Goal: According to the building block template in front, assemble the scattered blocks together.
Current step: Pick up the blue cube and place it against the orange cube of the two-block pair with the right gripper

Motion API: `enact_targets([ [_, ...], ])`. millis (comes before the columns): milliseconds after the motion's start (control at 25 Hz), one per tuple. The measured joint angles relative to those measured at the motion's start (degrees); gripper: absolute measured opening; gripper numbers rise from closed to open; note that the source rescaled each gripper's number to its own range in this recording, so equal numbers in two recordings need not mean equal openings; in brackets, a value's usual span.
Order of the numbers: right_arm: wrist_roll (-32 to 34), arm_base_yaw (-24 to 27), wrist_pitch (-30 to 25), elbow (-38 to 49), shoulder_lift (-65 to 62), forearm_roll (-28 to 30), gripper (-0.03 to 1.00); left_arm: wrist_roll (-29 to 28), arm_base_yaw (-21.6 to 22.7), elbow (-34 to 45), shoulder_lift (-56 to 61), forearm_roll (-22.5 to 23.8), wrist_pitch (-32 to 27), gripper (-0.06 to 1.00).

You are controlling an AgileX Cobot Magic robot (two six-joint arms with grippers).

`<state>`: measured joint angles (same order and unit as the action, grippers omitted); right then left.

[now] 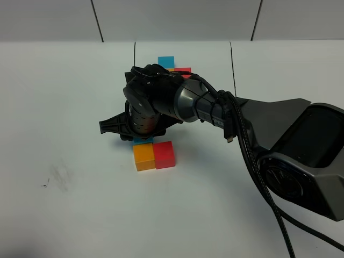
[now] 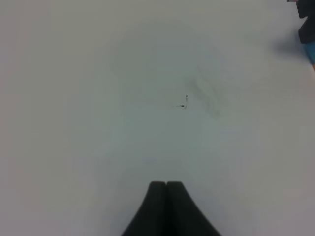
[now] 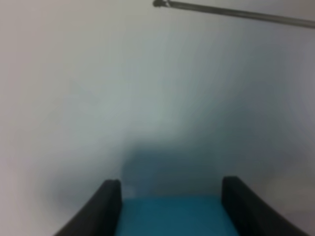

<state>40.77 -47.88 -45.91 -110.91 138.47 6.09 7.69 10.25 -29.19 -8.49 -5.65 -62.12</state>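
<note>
The right gripper [image 3: 170, 206] has its jaws clamped on either side of the light blue cube [image 3: 170, 216], holding it low over the white table [image 1: 64, 134]. That cube sits right behind the orange cube [image 1: 144, 157], which touches the red cube [image 1: 164, 155] beside it. Farther back from the orange cube, partly hidden by the arm, is the building block template [image 1: 167, 63]. The left gripper [image 2: 166, 186] is clenched shut on nothing.
</note>
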Motion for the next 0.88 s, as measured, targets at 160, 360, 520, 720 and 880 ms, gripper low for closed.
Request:
enact_targets([
  [160,-0.07,-0.05,-0.19,0.0,0.36,0.0,0.46,0.0,0.0,0.0,0.0,0.0,0.0,0.0],
  [360,-0.5,-0.24,-0.34,-0.19,0.85,0.25,0.46,0.05,0.0,0.0,0.0,0.0,0.0,0.0],
  [520,-0.99,-0.24,-0.38,-0.23,0.85,0.25,0.46,0.05,0.0,0.0,0.0,0.0,0.06,0.0],
  [720,-1.41,-0.31,-0.63,-0.32,0.96,0.25,0.46,0.05,0.0,0.0,0.0,0.0,0.06,0.0],
  [880,-2.16,-0.31,-1.04,-0.59,1.21,0.25,0.46,0.05,0.0,0.0,0.0,0.0,0.06,0.0],
])
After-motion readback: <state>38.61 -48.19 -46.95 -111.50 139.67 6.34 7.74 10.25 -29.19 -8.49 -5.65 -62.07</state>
